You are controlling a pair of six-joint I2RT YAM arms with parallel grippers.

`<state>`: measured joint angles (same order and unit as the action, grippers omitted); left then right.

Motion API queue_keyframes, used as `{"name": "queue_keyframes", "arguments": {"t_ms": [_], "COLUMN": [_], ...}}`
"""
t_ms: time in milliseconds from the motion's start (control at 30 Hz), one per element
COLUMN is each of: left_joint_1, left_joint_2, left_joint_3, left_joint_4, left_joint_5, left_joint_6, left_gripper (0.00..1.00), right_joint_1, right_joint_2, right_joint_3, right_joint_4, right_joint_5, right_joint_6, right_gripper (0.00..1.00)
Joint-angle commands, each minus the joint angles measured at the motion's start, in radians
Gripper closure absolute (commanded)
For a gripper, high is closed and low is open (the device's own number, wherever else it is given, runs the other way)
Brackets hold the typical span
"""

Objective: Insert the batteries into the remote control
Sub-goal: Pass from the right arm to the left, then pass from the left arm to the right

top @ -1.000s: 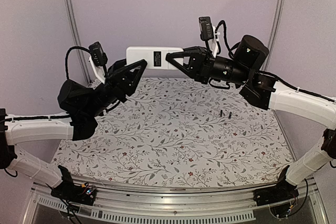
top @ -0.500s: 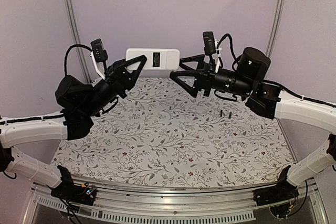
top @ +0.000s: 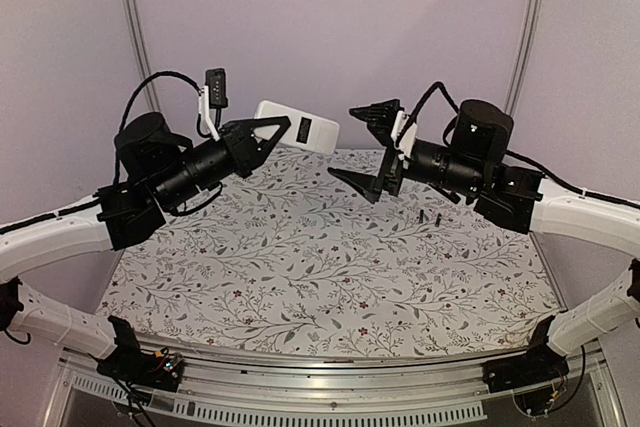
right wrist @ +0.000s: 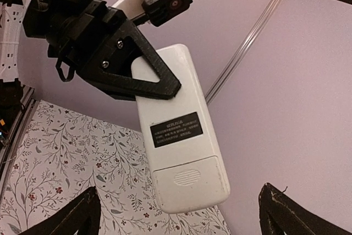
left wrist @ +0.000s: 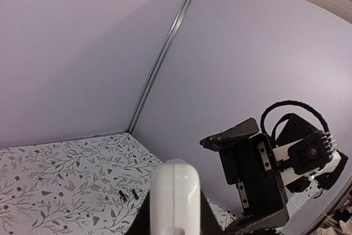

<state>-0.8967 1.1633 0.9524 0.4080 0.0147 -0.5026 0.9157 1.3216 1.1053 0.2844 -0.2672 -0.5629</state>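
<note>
Remote (top: 298,127) is in the air above the far side of the counter (top: 300,267). The left end effector (top: 275,132) is clamped on it near one end. Its white back and black label (right wrist: 176,129) face the right wrist camera. The battery cover (right wrist: 190,182) at the free end looks seated, with its ridged patch visible.

Both batteries (top: 431,217) lie side by side on the counter under the right arm, well apart from the remote.

Right end effector (top: 342,142) has its jaws spread wide and holds nothing. It points at the remote's free end with a clear gap between them.

My read of the step: the cover comes off before any battery moves.

How to do it well:
- The left fingers sit clear of the cover. Keep them there and keep the clamp firm.
- Put one right finger pad on the ridged patch, not on the label.
- Push along the remote's long axis only. The remote is held by one end, so any sideways load will likely pivot it in the grip.
- I can't tell the slide direction from here. If the cover slides toward the free end, the push pulls the remote out of the left clamp, so go slowly.
- Keep the cover from dropping onto the batteries, since they'd roll.
</note>
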Motion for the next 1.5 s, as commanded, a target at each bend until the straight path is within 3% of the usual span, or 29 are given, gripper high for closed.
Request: {"name": "queue_keyframes", "arguments": {"t_ms": [0,200,367,467,600,833,867,933,967,1067,1167,1467], "left_joint_1": [-0.005,-0.004,-0.004,-0.004,-0.005,-0.003,-0.003,-0.005,-0.005,-0.003,-0.004,-0.004], "left_joint_2": [-0.018,-0.028,-0.03,-0.025,-0.025,-0.031,-0.033,-0.046,-0.056,-0.075,-0.065,0.02], "left_joint_3": [0.029,0.023,0.019,0.019,0.015,-0.011,-0.022,-0.066,-0.098,-0.151,-0.143,-0.095], "left_joint_4": [-0.102,-0.111,-0.113,-0.112,-0.118,-0.091,-0.069,0.011,0.065,0.154,0.157,0.214], "left_joint_5": [0.011,0.012,0.007,0.008,0.012,-0.001,0.005,0.015,0.01,-0.034,-0.057,-0.022], "left_joint_6": [-0.018,-0.027,-0.034,-0.035,-0.033,-0.024,-0.014,0.003,0.004,-0.001,-0.013,-0.056], "left_gripper": [1.0,1.0,1.0,1.0,1.0,1.0,0.88,0.48,0.38,0.34,0.39,0.4], "right_joint_1": [0.021,0.023,0.033,0.034,0.037,0.045,0.045,0.045,0.045,0.047,0.05,0.088], "right_joint_2": [0.061,0.147,0.194,0.212,0.219,0.201,0.202,0.205,0.206,0.2,0.19,0.216], "right_joint_3": [0.054,0.108,0.124,0.14,0.149,0.137,0.137,0.142,0.144,0.138,0.113,0.11], "right_joint_4": [0.004,-0.005,-0.004,0.001,0.001,-0.002,0.001,0.011,0.02,0.063,0.117,0.155], "right_joint_5": [-0.019,0.003,0.058,0.078,0.081,0.079,0.08,0.062,0.049,-0.004,-0.015,0.036], "right_joint_6": [-0.154,-0.193,-0.218,-0.213,-0.178,-0.089,-0.071,-0.01,0.048,0.192,0.273,0.304], "right_gripper": [0.01,0.01,0.08,0.23,0.5,0.73,0.75,0.8,0.82,0.85,0.86,0.87]}}
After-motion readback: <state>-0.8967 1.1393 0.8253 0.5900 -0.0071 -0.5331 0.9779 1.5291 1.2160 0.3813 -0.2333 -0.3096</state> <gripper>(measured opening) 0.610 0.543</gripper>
